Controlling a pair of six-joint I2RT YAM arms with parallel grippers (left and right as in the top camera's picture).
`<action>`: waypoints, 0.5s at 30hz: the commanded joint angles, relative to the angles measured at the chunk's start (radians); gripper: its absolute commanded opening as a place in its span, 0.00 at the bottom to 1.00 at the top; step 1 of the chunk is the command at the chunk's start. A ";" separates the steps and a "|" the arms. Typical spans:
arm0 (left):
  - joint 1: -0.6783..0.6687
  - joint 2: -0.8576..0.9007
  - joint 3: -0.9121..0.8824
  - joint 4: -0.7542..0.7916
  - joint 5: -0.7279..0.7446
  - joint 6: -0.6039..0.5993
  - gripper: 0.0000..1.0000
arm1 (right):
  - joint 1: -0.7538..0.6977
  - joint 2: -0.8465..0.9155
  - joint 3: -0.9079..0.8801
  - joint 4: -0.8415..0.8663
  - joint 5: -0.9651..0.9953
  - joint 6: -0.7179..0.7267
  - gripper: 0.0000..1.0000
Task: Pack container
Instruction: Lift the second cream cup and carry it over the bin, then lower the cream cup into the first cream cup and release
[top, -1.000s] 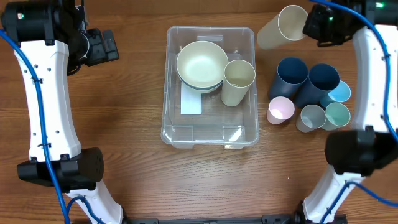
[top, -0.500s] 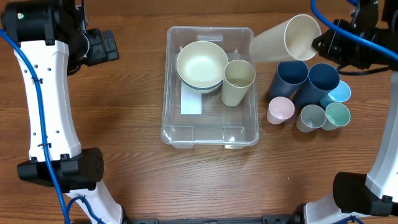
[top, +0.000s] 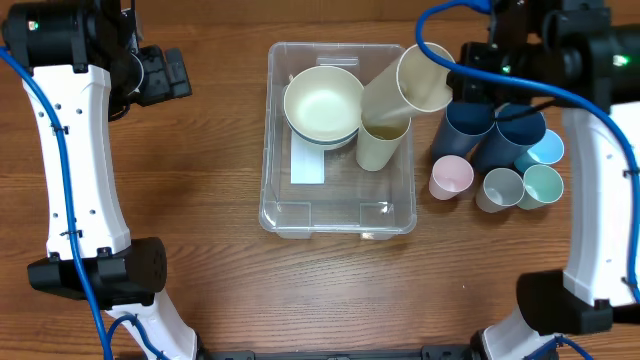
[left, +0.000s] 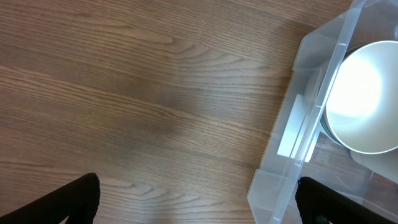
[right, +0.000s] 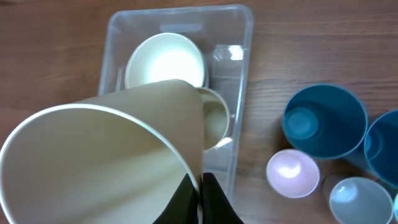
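- The table (top: 200, 250) is filling every view with brown wood grain running side to side; no wall or floor is showing around it.
- The left arm (top: 75, 150) is reaching along the left edge of the table, and the right arm (top: 600, 170) is reaching along the right edge, both white with blue cables.
- The container (top: 268, 150) is sitting at the centre of the table, upright and open-topped, its long side running away from the robot.
- The left gripper (left: 199, 202) is hovering over bare wood just left of the container, fingers spread wide, holding nothing.
- The right gripper (right: 200, 190) is pinching the rim of a tilted cream cup (top: 405, 85) over the container's far right corner.
- That cup's base is pointing down at a second cream cup (top: 380, 145) standing upright inside the container; whether they are touching cannot be told.
- A cream bowl (top: 324, 100) is resting in the container's far half, nested on a bluish bowl (top: 325, 142).
- Six cups are standing clustered right of the container: two dark blue cups (top: 468, 120), a pink cup (top: 451, 178), a light blue cup (top: 545, 148), a grey cup (top: 500, 188) and a teal cup (top: 543, 185).
- A white label (top: 307, 165) is lying on the container's floor, partly under the bowls.
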 joint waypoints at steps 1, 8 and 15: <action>-0.002 -0.004 0.008 -0.002 -0.006 0.019 1.00 | 0.006 0.038 0.014 0.025 0.080 0.021 0.04; -0.002 -0.004 0.008 -0.002 -0.006 0.019 1.00 | 0.006 0.074 0.013 0.028 0.098 0.037 0.04; -0.002 -0.004 0.008 -0.002 -0.006 0.019 1.00 | 0.010 0.114 0.012 -0.025 0.094 0.054 0.04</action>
